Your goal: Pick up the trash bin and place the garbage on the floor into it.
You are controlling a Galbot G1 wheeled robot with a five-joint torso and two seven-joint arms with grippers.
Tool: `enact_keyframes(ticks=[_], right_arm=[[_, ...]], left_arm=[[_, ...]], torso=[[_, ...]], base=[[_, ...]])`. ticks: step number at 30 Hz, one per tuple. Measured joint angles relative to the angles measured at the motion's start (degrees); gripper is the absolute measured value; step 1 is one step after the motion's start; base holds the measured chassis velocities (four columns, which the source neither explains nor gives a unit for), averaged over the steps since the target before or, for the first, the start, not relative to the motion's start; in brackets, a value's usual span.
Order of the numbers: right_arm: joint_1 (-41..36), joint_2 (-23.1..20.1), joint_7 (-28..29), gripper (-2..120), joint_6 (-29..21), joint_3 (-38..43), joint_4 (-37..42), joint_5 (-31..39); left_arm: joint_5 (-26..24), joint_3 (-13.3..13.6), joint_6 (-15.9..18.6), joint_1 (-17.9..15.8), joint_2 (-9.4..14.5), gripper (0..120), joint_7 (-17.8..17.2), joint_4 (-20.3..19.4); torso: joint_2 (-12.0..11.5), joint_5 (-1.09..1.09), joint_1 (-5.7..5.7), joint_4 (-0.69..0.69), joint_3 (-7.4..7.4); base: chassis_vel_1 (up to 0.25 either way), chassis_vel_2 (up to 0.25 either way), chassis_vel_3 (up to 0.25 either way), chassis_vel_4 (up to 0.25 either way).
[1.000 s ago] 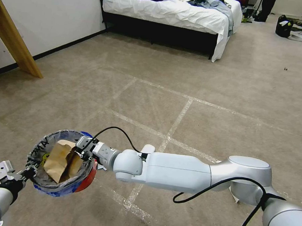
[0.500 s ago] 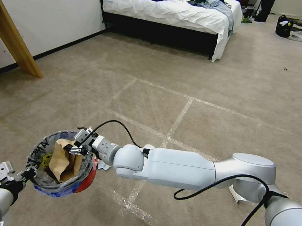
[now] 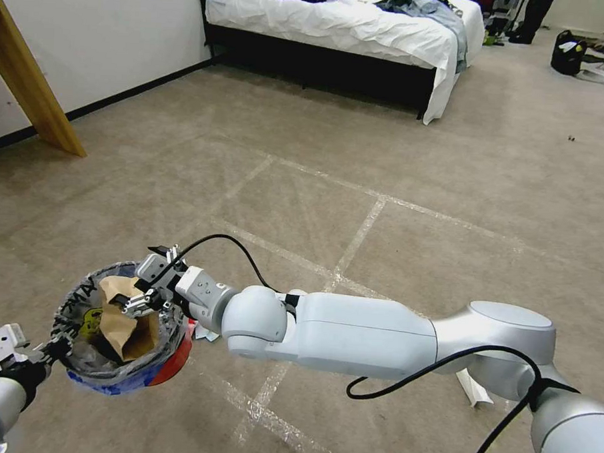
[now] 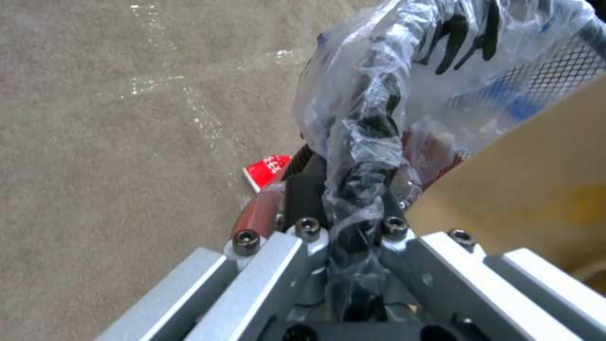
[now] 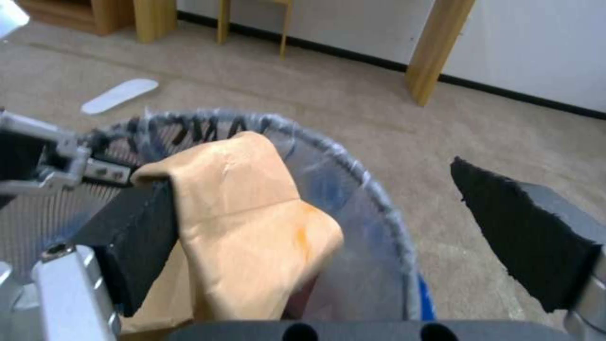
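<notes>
Since a second ago we have drawn our right gripper (image 3: 141, 285) back and up, toward the upper left rim of the trash bin (image 3: 173, 358), and its fingers have spread; the brown paper bag (image 3: 120, 321) has been tugged up a little in the bin. Now those fingers stand wide apart with nothing between them: in the right wrist view one black pad (image 5: 142, 234) sits against the edge of the bag (image 5: 246, 227) while the other is well clear of it, out over the bin's rim (image 5: 372, 189). Behind the gripper our right arm stretches across the lower half of the head view, from the lower right corner toward the lower left.

Our left gripper (image 3: 45, 350), low at the left edge of the head view, is closed on the near rim of the bin; in the left wrist view its fingers (image 4: 385, 189) are clamped on the bunched clear plastic liner (image 4: 363, 142) and the rim beneath it. We hold the bin steady on the floor (image 3: 385, 157) at the lower left of the head view, upright with its mouth open toward us.

Just right of the bin a red wrapper (image 3: 192, 327) lies on the carpet, partly hidden by our right wrist. A white scrap (image 3: 474, 389) lies under our right elbow, lower right. In the right wrist view a white slipper (image 5: 119, 95) lies on the carpet at upper left, beyond the bin.
</notes>
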Motion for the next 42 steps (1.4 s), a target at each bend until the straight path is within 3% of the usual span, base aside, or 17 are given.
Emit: enact_keyframes(ticks=[17,28,33,42], right_arm=[[1.2,-4.1,-0.3,100,-2.4,-3.8,3.9,1.9],[2.3,-4.3,-0.1,100,-2.8,-3.3,5.3,3.1],[1.6,-4.7,0.4,100,-1.8,1.8,6.1,3.1],[-3.6,-5.8,-0.5,100,2.4,19.1,8.4,4.6]], left_arm=[[0.1,0.2,0.0,0.0,-0.4,0,0.0,-0.4],[0.4,0.3,0.0,-0.1,-0.6,0,0.1,-0.2],[0.2,-0.1,0.0,-0.1,-0.2,0,0.1,-0.1],[-0.2,-0.9,0.0,0.2,0.3,0,0.1,0.0]], torso=[[0.0,0.00,0.00,0.00,0.00],[0.0,0.00,0.00,0.01,0.00],[0.0,0.00,0.00,0.00,0.00],[0.0,0.00,0.00,0.00,0.00]], base=[[0.000,0.000,0.000,0.000],[0.000,0.000,0.000,0.000],[0.000,0.000,0.000,0.000],[0.000,0.000,0.000,0.000]])
